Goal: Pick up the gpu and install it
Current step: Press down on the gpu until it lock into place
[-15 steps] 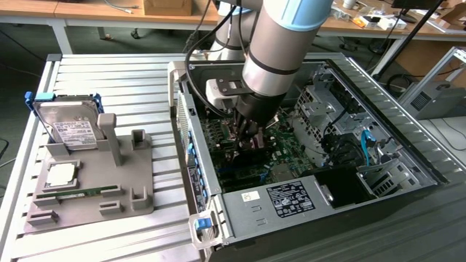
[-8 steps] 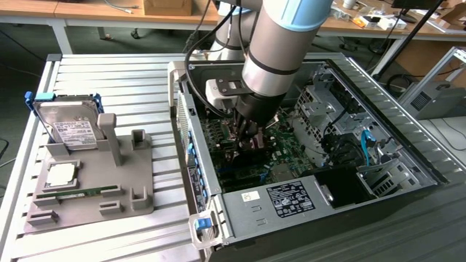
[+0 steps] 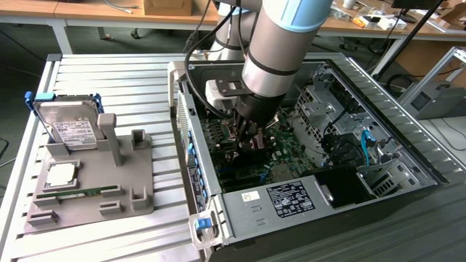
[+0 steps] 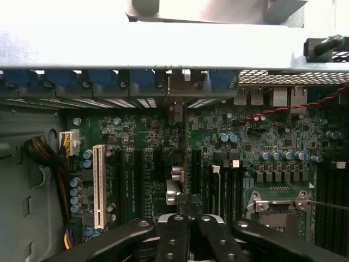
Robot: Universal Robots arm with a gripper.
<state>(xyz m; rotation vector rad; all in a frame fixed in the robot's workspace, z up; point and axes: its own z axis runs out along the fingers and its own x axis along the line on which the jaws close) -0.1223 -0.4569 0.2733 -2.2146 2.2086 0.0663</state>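
Well behind the claw, along the far side: a long light wooden workbench [image 3: 95,10] on white metal legs, littered with a brown cardboard box [image 3: 167,6], cables and small white parts. Under the bench: dark grey floor [image 3: 29,46] in shadow. Beneath and around the claw: a ribbed silver aluminium-slat tabletop [image 3: 109,82], brightly and evenly lit from above. Toward the exterior view's right of the claw: a silver aluminium-profile frame [image 3: 437,68] beside a grey boxy unit [image 3: 437,98], with pale floor [image 3: 451,134] below it. Nearer the camera than the claw: the slatted surface again, with a darker grey patch [image 3: 407,229].
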